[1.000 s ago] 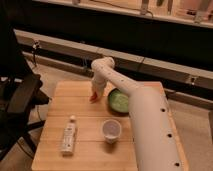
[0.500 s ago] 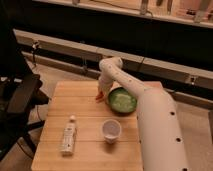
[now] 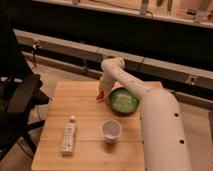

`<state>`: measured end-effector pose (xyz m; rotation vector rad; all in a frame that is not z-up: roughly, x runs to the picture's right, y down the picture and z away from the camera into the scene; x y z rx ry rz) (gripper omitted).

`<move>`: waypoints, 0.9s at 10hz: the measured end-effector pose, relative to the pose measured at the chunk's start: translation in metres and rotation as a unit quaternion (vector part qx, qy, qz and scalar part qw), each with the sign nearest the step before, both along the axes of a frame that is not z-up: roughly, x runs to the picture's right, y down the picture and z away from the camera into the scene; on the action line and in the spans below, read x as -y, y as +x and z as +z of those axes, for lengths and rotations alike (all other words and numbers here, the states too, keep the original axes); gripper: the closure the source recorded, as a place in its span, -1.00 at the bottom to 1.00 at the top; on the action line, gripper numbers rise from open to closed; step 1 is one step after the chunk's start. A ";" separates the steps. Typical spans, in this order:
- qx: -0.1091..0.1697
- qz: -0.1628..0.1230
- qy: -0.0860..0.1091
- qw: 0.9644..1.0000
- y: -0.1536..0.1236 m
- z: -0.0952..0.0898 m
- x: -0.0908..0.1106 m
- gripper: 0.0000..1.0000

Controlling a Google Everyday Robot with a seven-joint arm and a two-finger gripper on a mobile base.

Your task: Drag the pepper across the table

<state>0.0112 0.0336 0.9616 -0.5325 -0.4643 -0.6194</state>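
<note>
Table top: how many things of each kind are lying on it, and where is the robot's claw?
pepper: 1
green bowl: 1
white cup: 1
bottle: 1
Total: 4
The gripper is down at the pepper, beside the green bowl, on the far half of the table.

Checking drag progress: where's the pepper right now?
In the camera view, the pepper lies on the far half of the table, just left of the green bowl, under the hand.
</note>
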 end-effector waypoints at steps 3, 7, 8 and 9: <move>-0.001 0.007 0.002 1.000 0.010 -0.001 0.000 1.00; -0.006 0.025 0.002 1.000 0.023 -0.001 0.003 1.00; -0.004 0.025 0.002 1.000 0.024 -0.001 0.003 1.00; -0.004 0.027 0.003 1.000 0.026 -0.001 0.004 1.00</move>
